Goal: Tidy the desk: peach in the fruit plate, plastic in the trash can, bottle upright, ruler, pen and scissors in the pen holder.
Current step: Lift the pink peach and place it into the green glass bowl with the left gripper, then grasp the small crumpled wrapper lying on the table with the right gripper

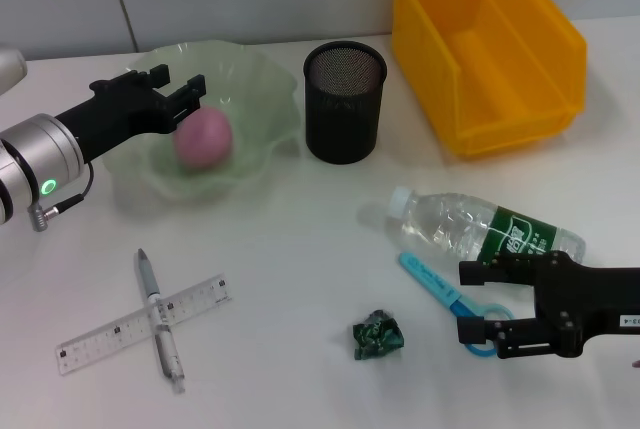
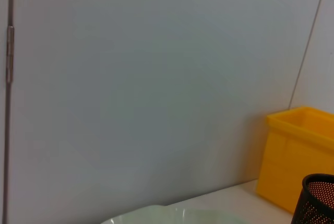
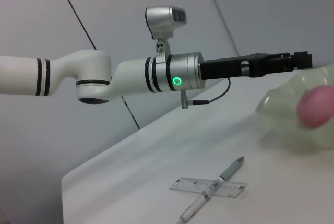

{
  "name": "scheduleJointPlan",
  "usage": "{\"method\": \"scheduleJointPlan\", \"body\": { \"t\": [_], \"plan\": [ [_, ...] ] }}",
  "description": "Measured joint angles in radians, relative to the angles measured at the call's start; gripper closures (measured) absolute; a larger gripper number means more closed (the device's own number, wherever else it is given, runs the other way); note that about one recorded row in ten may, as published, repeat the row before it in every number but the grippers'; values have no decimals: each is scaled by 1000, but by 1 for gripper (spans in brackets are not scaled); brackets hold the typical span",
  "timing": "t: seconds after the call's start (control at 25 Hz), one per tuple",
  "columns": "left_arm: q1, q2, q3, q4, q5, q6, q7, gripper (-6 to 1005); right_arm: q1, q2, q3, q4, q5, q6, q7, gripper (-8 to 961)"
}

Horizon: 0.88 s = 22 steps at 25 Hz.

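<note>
A pink peach (image 1: 205, 139) lies in the pale green fruit plate (image 1: 262, 79). My left gripper (image 1: 183, 89) hovers open just above it, clear of the fruit; the right wrist view shows that gripper (image 3: 295, 59) above the peach (image 3: 315, 106). A water bottle (image 1: 480, 229) lies on its side at the right. Blue scissors (image 1: 432, 279) lie in front of it. My right gripper (image 1: 478, 301) stands open at their handle end. Crumpled green plastic (image 1: 378, 336) sits at the front middle. A pen (image 1: 160, 324) lies across a clear ruler (image 1: 110, 334) at the front left.
A black mesh pen holder (image 1: 344, 99) stands beside the plate, and a yellow bin (image 1: 490, 49) sits at the back right. The left wrist view shows the wall, the bin (image 2: 302, 151), the holder (image 2: 315, 200) and the plate rim (image 2: 172, 214).
</note>
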State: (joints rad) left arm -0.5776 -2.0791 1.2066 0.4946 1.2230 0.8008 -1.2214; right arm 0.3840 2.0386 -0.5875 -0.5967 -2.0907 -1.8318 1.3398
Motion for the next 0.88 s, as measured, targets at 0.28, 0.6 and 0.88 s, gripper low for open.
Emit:
{"method": "scheduleJointPlan", "body": {
  "t": [0.28, 0.6, 0.88],
  "plan": [
    [1, 1, 1, 0, 0, 7, -5, 272, -1, 0, 0, 0, 0, -8, -1, 139],
    [44, 43, -11, 53, 22, 378, -147, 216, -1, 0, 6, -1, 0, -6, -2, 139],
    [96, 112, -12, 65, 115, 687, -261, 214, -1, -6, 9, -3, 0, -8, -2, 138]
  ]
}}
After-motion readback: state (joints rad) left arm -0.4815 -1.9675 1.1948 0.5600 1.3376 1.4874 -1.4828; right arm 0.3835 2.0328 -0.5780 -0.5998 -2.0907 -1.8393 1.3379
